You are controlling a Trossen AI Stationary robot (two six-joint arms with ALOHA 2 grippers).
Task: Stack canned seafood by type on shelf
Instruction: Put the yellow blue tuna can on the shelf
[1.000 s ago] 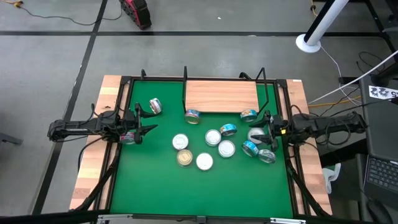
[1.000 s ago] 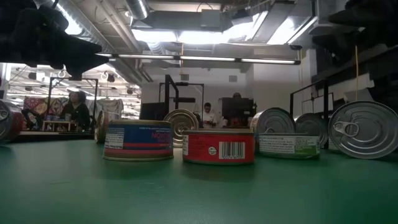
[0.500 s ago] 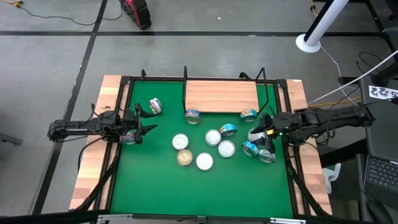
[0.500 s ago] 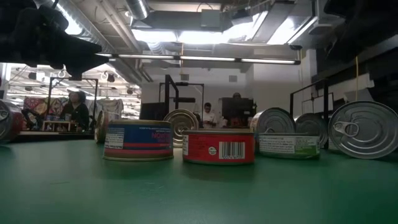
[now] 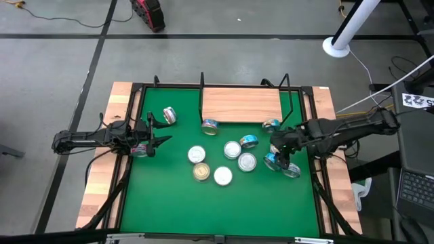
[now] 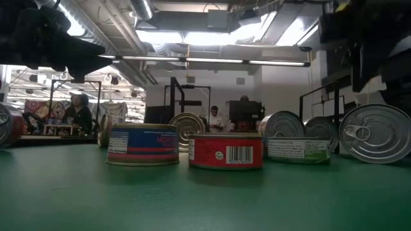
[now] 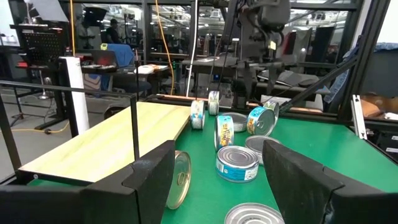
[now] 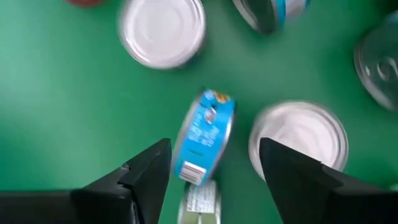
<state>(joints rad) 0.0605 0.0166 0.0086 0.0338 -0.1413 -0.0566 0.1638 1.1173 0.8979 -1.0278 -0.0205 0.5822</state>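
Observation:
About a dozen small flat tins lie scattered on the green mat (image 5: 169, 203), some flat on their bases and some standing on edge. The shelf (image 5: 241, 105), a light-wood board inside black wire rails, sits at the mat's far edge. My right gripper (image 5: 278, 146) hovers open above the right-hand tins, pointing down. In its wrist view, the right gripper (image 8: 214, 177) has a blue-labelled tin (image 8: 202, 137) on edge below its two fingers and a silver-lidded tin (image 8: 301, 134) beside it. My left gripper (image 5: 159, 141) waits open and raised at the mat's left side, touching nothing.
A lone tin (image 5: 169, 116) stands far left, near the shelf's rail. Two tins (image 5: 210, 125) (image 5: 271, 125) lie just in front of the shelf. Pale wooden planks (image 5: 102, 176) edge the mat. The near half of the mat has open room. People sit in the room beyond (image 6: 78, 114).
My right gripper has come down over the right-hand tins, and has tipped downward. The tins have stayed in place.

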